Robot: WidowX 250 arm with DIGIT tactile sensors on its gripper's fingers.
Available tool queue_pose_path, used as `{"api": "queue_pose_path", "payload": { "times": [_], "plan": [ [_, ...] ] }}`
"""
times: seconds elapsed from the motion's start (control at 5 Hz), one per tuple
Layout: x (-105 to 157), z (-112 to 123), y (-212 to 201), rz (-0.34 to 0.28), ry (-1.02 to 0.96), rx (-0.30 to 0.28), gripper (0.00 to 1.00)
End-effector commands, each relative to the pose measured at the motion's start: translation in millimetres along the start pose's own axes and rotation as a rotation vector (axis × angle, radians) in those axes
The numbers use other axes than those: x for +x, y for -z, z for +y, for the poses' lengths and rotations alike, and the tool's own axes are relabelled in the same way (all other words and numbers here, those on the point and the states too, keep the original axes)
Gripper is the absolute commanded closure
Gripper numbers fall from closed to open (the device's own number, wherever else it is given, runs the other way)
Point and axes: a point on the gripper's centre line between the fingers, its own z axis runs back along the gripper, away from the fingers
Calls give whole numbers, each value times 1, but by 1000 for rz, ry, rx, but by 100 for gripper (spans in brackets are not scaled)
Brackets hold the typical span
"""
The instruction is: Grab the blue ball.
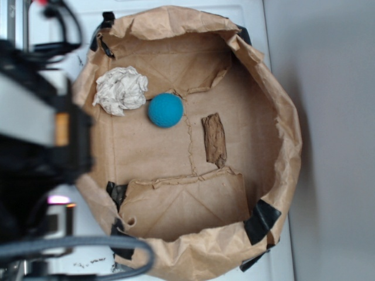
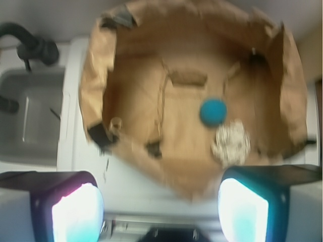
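Note:
The blue ball (image 1: 165, 110) (image 2: 213, 112) is a small teal sphere lying on the floor of a brown paper-lined basin (image 1: 281, 117) (image 2: 96, 85). A crumpled white paper wad (image 1: 121, 89) (image 2: 231, 142) lies right beside it. A brown bark-like wood chunk (image 1: 215, 139) (image 2: 187, 77) rests a short way off. In the wrist view my gripper (image 2: 160, 209) is open, its two glowing pads (image 2: 76, 214) wide apart with nothing between them. It hovers high, outside the basin's near rim, well short of the ball. In the exterior view the arm (image 1: 35, 134) is a dark blur at the left.
The basin's crumpled paper walls stand up all round, held with black tape patches (image 1: 262, 219). A folded paper flap (image 1: 187, 202) lies inside it. The basin sits on a white surface (image 2: 75, 101). A grey sink (image 2: 30, 116) with a dark faucet (image 2: 30, 48) lies beside it.

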Motion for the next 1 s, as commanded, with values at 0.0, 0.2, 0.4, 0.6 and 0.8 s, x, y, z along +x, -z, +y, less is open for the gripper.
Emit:
{"api": "queue_pose_path", "payload": {
  "times": [0.0,0.2,0.4,0.6,0.8],
  "plan": [
    [37,20,11,-31,66,27,0],
    [37,20,11,-31,66,27,0],
    [37,20,11,-31,66,27,0],
    [45,41,62,10,117,18,0],
    [42,64,109,15,131,40,0]
  ]
}}
